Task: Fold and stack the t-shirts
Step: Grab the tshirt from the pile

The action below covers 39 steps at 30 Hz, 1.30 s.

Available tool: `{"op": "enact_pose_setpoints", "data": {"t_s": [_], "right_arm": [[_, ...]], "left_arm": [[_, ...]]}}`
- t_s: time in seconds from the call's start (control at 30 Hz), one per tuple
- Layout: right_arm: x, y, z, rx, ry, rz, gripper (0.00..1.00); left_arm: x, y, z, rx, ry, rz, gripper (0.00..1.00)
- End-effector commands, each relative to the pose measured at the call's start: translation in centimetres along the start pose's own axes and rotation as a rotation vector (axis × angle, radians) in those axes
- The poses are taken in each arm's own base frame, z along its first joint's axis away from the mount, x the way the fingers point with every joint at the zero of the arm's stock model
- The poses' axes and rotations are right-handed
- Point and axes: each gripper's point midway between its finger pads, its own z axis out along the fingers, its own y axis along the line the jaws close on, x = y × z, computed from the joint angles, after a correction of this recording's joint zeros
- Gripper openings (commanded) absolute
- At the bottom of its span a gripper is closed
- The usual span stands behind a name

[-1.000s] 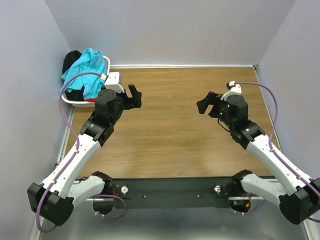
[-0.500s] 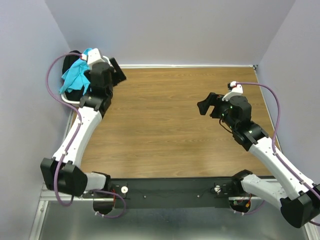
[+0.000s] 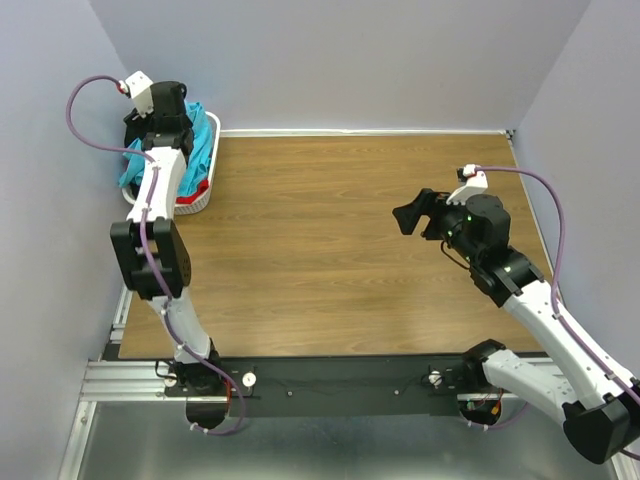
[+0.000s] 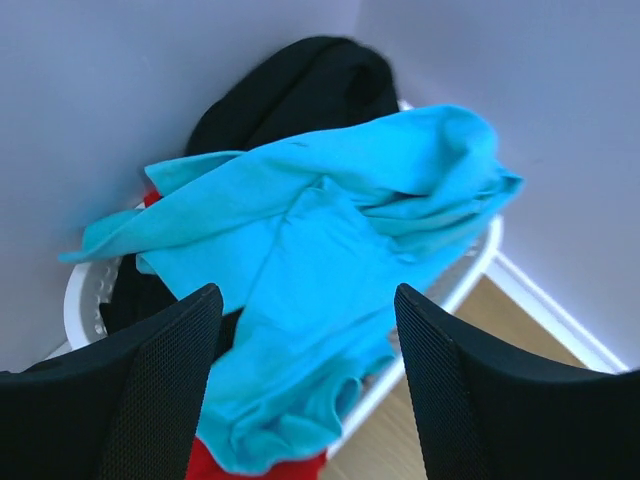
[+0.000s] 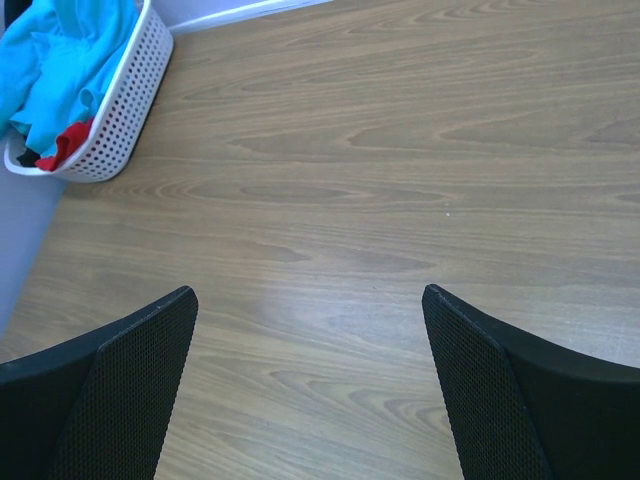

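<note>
**Left hand poised open over the basket of t-shirts**

The left hand (image 4: 305,320) hangs over the white lattice basket (image 4: 78,300) in the far left corner of the desk (image 3: 330,240), against the two walls. Its fingers (image 4: 165,390) are spread wide and hold nothing. The turquoise t-shirt (image 4: 320,230) lies crumpled directly below the gap between them, apart from both.

All three t-shirts are in the basket. The turquoise one is on top, spread over most of the heap, with an edge draped over the rim on the left wall side. The black t-shirt (image 4: 300,85) is bunched behind it and rises against the wall corner. The red t-shirt (image 4: 255,468) shows only as a strip beneath the turquoise cloth at the near side.

The right hand (image 5: 308,310) is over the right half of the desk, well apart from the basket. Its fingers are also fully spread, with nothing between them but wood grain.
</note>
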Motion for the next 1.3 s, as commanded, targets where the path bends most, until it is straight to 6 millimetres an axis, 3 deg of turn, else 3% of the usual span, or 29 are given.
{"op": "enact_pose_setpoints", "data": {"t_s": [0.0,0.13,0.23,0.87,0.97,1.1,1.2,1.27], "right_arm": [[-0.5,0.6,-0.8,-0.03,-0.005,-0.009,1.0],[-0.2,0.3,-0.7,-0.018,0.0,-0.011,1.0],[0.0,-0.1,-0.6,-0.004,0.002,-0.013,1.0],[0.8,-0.5,0.0,0.012,0.028,-0.019,1.0],[0.9,-0.5,0.0,0.009,0.029,-0.019,1.0],[0.8,-0.5,0.0,0.009,0.027,-0.018,1.0],[0.9,-0.5,0.0,0.007,0.03,-0.019,1.0],[0.8,-0.4,0.0,0.004,0.03,-0.019,1.0]], "left_arm": [[3.7,2.4,4.5,-0.101,0.091,0.086,0.74],[6.7,2.8,7.9,-0.116,0.153,0.114,0.71],[8.0,3.0,9.0,-0.116,0.189,0.118,0.66],[12.2,3.5,11.7,-0.066,0.28,0.1,0.52],[12.4,3.4,11.9,-0.048,0.289,0.089,0.44],[11.3,2.3,11.5,0.005,0.278,0.068,0.16],[9.1,1.5,10.6,0.038,0.246,0.055,0.0],[7.0,0.9,9.8,0.07,0.212,0.043,0.0]]}}
